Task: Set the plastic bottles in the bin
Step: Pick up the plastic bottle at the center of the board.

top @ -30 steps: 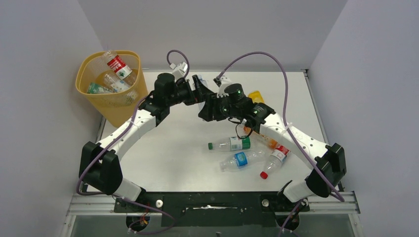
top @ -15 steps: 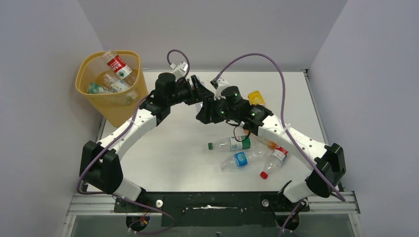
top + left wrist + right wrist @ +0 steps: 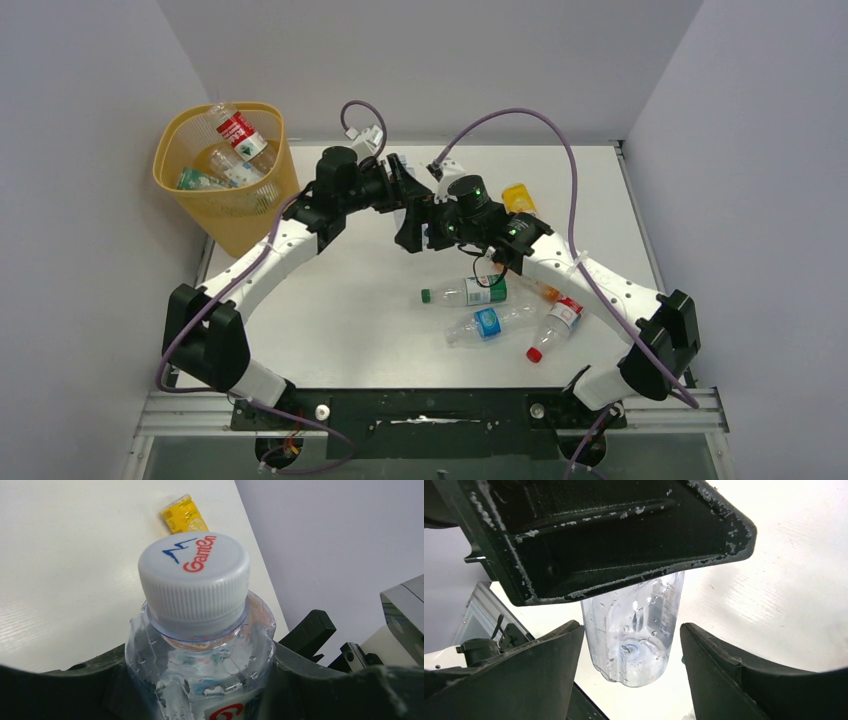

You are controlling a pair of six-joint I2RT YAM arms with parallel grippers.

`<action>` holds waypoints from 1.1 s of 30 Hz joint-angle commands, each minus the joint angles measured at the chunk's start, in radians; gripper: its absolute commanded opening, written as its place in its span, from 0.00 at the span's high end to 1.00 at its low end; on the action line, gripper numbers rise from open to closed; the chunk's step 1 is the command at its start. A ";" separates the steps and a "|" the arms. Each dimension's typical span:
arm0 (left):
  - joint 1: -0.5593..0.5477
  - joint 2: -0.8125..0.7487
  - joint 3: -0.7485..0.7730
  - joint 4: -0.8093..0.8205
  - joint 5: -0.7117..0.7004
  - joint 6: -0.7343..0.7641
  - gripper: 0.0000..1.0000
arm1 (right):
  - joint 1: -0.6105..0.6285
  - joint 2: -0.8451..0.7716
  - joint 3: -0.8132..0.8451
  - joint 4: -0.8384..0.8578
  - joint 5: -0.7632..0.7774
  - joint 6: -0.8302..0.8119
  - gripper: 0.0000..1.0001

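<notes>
Bin [image 3: 262,215]: stands at the counter's [image 3: 340,310] far left corner. I count at least three bottles inside. A red-labelled bottle [image 3: 238,130] pokes above the rim, a green-labelled one [image 3: 198,181] lies lower, and there is one more I cannot read. That part is done.

Right of the bin, over mid-counter: my left hand [image 3: 405,195] is clenched on a white-capped bottle [image 3: 200,645]. It is clear and wet inside, and it is carried off the counter. Not in the bin yet.

Just right of that: my right hand [image 3: 631,645] is released. Its fingers [image 3: 549,675] are spread either side of the same bottle's base, with a gap showing on both sides. From the right wrist view it touches nothing. This looks like the two hands meeting on one bottle. I judge the left hand has the only grip.

Further right of the bin, loose on the counter:
- green-capped bottle [image 3: 465,292], lying down
- blue-labelled bottle [image 3: 488,323], lying down
- red-capped bottle [image 3: 556,322], lying down
- orange bottle [image 3: 543,290], mostly hidden under my right arm
- yellow bottle [image 3: 517,196], towards the back edge

Tally: roughly three binned, one in hand, five to fetch, all well apart from the bin. Under halfway, by my reckoning.
</notes>
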 commanded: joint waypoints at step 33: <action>0.557 -0.024 0.379 -0.225 -0.010 0.209 0.69 | -0.001 -0.184 -0.064 -0.006 0.086 0.003 0.06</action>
